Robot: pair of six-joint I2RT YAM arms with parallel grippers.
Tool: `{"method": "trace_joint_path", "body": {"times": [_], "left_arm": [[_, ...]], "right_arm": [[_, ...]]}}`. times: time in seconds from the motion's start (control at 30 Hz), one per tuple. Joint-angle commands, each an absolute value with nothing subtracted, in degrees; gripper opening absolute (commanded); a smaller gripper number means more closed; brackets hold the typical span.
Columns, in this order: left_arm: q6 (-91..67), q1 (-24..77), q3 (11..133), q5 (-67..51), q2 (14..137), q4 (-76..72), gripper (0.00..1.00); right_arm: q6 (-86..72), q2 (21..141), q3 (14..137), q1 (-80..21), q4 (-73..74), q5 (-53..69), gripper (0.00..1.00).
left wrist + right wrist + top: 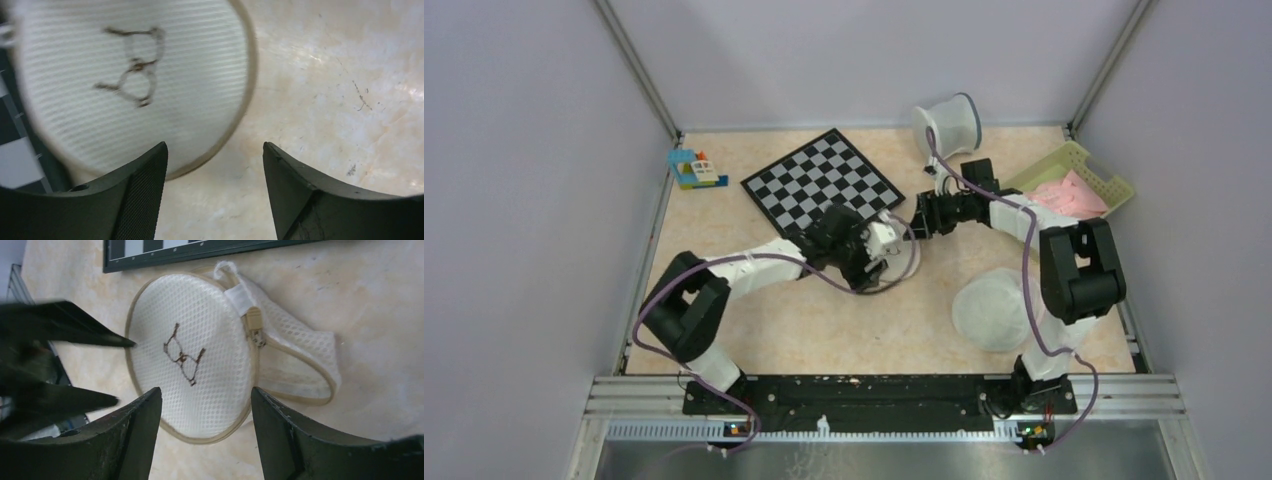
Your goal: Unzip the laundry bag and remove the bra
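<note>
The laundry bag (200, 355) lies on the table, its face with the black drawing up. Its two rimmed halves are spread apart, the second half (300, 370) off to the right, with the zip pull (255, 322) near the top. My right gripper (205, 395) hovers open over the bag's near rim. My left gripper (214, 150) is open and empty beside the bag (135, 75); its fingers (75, 335) show at the left of the right wrist view. In the top view both grippers, left (884, 250) and right (917, 222), meet over the bag (904, 270). The pink bra (1069, 195) lies in a basket.
A chessboard (822, 180) lies just behind the bag. A white cylindrical bin (949, 122) lies at the back. The yellow-green basket (1114, 182) is at the right. A larger domed white mesh bag (994, 308) lies front right. Toy blocks (696, 170) sit back left.
</note>
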State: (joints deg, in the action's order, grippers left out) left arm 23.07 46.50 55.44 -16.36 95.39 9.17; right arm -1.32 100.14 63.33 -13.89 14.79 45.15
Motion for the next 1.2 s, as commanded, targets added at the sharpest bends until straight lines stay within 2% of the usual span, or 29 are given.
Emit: {"method": "trace_joint_path", "body": {"times": [0.0,0.2,0.3,0.37,0.47,0.7,0.87,1.07,1.17], "left_arm": [[10.5,35.1,57.3,-37.1,87.4,7.6,0.76],[5.3,26.3,58.4,-42.0,86.6,8.2,0.85],[3.6,22.4,59.0,-42.7,87.0,9.3,0.91],[2.5,19.6,59.5,-43.1,87.1,9.8,0.98],[1.6,15.8,60.2,-43.9,86.8,10.7,0.99],[2.5,10.4,61.0,-42.7,85.4,14.4,0.99],[3.6,7.6,60.6,-44.2,84.5,17.8,0.99],[5.9,5.6,63.8,-44.7,84.2,22.9,0.99],[9.9,5.3,69.2,-47.0,86.4,29.6,0.99]], "right_arm": [[3.1,103.7,68.8,-14.8,10.5,40.8,0.65],[9.6,110.2,72.5,-18.3,12.6,38.7,0.65],[12.0,111.3,72.0,-20.6,13.9,38.5,0.62],[12.2,111.2,70.6,-21.8,14.1,38.8,0.57],[12.3,109.6,67.7,-23.9,14.1,39.2,0.50],[6.3,103.5,58.8,-30.2,9.4,37.7,0.50],[1.5,98.3,54.9,-31.5,7.3,38.2,0.52],[0.7,89.7,55.5,-30.2,9.4,37.5,0.67],[0.4,86.7,57.9,-27.9,11.6,38.4,0.70]]}}
